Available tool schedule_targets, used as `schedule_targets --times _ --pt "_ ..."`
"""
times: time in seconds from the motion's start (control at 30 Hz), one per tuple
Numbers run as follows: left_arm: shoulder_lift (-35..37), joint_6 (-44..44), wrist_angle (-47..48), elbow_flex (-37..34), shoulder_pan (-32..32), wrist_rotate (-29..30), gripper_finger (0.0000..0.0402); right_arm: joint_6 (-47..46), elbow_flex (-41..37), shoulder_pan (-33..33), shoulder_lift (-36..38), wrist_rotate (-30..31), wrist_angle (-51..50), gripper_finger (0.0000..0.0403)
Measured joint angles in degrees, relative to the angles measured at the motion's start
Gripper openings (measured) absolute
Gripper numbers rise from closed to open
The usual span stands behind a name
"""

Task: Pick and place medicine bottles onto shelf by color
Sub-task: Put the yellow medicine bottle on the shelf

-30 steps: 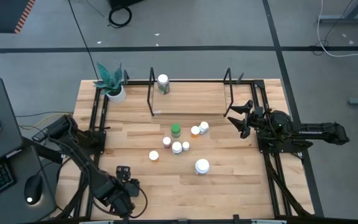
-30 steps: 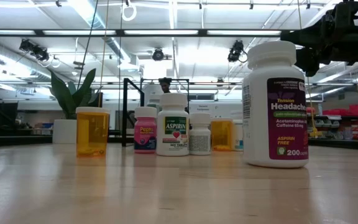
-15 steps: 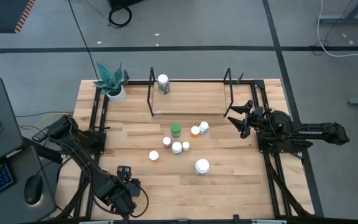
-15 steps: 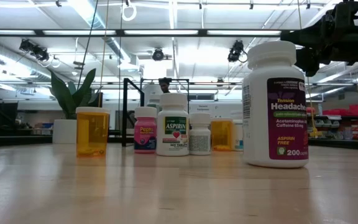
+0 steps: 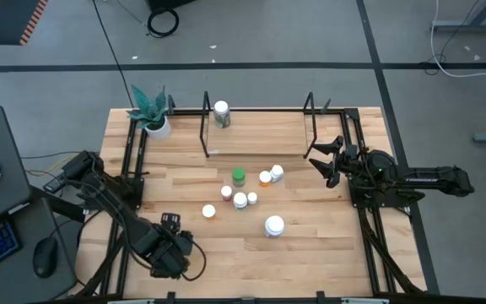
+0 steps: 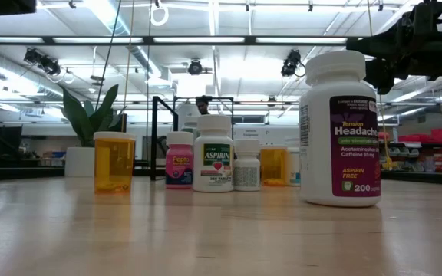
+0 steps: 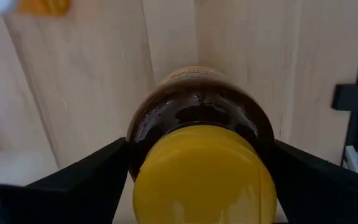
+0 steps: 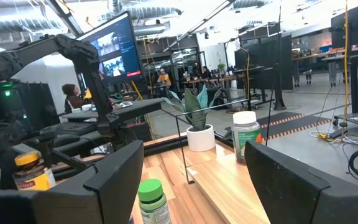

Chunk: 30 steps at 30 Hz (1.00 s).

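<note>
My left gripper [image 5: 172, 241] stands near the table's front left, pointing down, shut on an amber medicine bottle [image 7: 197, 115] with a yellow lid [image 7: 204, 180]; the right wrist view shows that bottle [image 8: 27, 174] too. The shelf [image 5: 256, 154] stands at the far middle, with one white-capped bottle [image 5: 221, 112] standing on its left end. Several medicine bottles stand in mid-table, among them a green-capped one [image 5: 239, 176], an orange one [image 5: 209, 211] and a large white one [image 5: 274, 225]. My right gripper [image 5: 321, 160] waits open at the right, level, with nothing between its fingers. My left gripper pinches the amber bottle's round body just below the lid [image 7: 137, 140] between its two fingers [image 7: 92, 177], one on each side. The fingers come from above, pointing down. The bottle stands upright, lid up; whether its base is off the table does not show.
A white pot with a green plant [image 5: 153, 123] stands at the far left corner. Black rails [image 5: 133, 173] [image 5: 359, 211] run along the table's two sides. Bare wood lies between my left gripper and the bottle cluster.
My left gripper has gone a little toward the table's far edge and slightly up. A dark part of that arm has come further into the low view's upper left corner. The bottles on the table have not moved.
</note>
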<state>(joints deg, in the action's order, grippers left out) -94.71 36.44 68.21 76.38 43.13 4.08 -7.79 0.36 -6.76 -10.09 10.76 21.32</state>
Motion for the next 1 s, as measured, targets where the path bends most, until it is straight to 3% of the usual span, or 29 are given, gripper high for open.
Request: schedule_targets --times 0.57,1.0 --pt "2.4 -24.6 3.9 0.1 -15.5 1.2 0.0345 0.0 0.0 0.0 0.0 0.0 0.0 0.0288" --pt "11.6 -28.4 2.7 0.1 -28.7 3.6 0.0345 0.0 0.0 0.0 0.0 0.0 0.0 0.0288"
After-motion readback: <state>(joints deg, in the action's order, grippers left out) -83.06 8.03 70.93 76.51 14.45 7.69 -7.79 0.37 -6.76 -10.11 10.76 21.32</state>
